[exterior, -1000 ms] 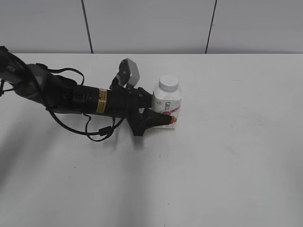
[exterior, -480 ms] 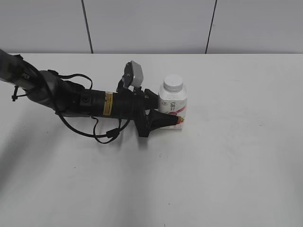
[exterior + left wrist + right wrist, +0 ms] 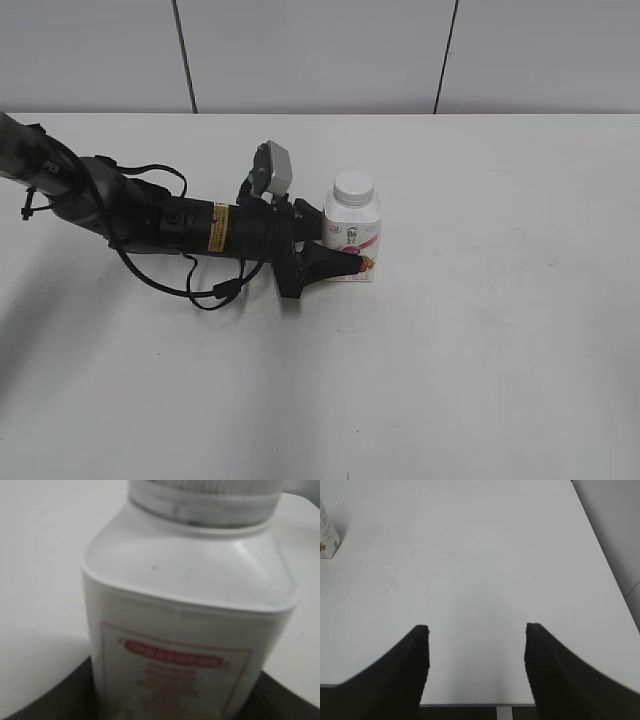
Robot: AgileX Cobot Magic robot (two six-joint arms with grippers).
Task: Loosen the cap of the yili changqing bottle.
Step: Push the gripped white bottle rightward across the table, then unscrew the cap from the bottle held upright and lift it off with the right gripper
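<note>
the right gripper (image 3: pixel 476 667) hangs over bare table (image 3: pixel 480 340), jaws spread wide with nothing between them. farther in, near the table's middle, the left gripper (image 3: pixel 335 262) lies low and is clenched on the base of the yili changqing bottle (image 3: pixel 352 235). the bottle stands upright, long axis vertical, with the cap (image 3: pixel 354 186) on its neck pointing up.
</note>
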